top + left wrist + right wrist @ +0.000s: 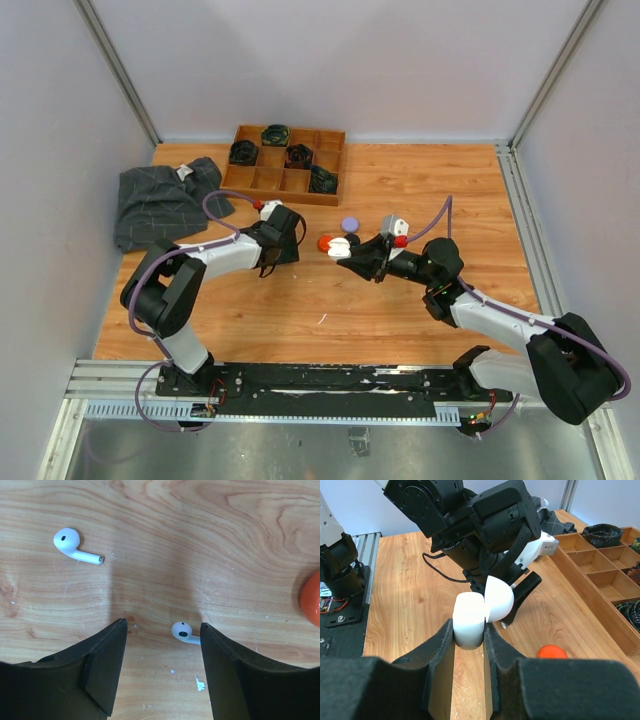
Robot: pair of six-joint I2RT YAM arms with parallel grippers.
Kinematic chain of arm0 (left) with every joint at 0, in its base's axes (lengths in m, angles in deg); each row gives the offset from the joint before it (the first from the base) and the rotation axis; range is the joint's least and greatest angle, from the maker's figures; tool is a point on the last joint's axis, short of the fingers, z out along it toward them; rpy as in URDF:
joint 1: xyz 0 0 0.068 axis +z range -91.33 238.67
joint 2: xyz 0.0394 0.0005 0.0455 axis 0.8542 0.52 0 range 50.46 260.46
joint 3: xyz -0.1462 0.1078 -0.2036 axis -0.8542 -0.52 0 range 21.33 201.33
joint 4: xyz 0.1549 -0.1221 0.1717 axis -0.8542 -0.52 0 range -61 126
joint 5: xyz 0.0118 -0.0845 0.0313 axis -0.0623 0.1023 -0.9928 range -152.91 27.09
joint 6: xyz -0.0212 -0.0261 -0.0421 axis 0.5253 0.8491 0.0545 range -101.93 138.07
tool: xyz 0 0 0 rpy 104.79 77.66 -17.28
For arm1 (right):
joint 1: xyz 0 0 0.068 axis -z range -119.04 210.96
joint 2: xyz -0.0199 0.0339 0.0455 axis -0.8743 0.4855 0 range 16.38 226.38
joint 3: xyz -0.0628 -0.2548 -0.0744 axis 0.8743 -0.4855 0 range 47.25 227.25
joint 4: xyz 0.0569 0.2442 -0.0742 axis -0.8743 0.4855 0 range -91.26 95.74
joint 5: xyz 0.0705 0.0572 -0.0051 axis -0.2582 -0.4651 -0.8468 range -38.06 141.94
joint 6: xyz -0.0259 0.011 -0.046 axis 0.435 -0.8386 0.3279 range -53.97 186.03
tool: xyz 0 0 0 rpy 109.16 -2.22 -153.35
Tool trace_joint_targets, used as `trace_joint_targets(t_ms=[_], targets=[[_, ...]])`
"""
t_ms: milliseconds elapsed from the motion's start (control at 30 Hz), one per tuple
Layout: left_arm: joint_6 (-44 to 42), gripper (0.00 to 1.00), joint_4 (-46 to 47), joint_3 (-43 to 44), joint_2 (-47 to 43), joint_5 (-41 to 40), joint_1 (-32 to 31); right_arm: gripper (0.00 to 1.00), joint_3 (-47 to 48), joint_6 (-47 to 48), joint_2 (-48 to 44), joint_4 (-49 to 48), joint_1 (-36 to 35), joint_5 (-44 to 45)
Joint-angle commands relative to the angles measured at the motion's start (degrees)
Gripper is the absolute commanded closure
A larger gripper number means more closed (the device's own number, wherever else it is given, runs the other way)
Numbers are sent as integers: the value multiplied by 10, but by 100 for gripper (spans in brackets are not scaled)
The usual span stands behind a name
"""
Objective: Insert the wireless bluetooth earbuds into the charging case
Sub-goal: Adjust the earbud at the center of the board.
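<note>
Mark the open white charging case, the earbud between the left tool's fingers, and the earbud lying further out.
white charging case [469,622]: right wrist view, front of its lower half.
near earbud [182,630]: left wrist view, its rounded head.
far earbud [67,539]: left wrist view, its rounded head.

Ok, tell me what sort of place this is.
Probably a robot lab test cell: plain grey panel walls enclose a wooden table, and both arms are bolted to a metal rail at its near edge.
</note>
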Motion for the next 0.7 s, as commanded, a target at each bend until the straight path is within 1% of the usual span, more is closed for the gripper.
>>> trace_joint_targets(t_ms=[0, 100, 333, 433, 667], targets=[[-2, 35, -24, 11, 11, -34, -8, 98, -3, -5, -1, -27, -7, -9], [-7, 36, -33, 5, 3, -36, -10, 98, -2, -5, -4, -26, -7, -8], [-16, 42, -51, -15, -33, -40, -10, 98, -1, -8, -6, -25, -7, -9], [-21, 43, -58, -16, -42, -39, -11, 98, 0, -10, -5, -24, -6, -10], [-31, 46, -78, 24, -66, -19, -10, 98, 0, -11, -8, -23, -6, -10]])
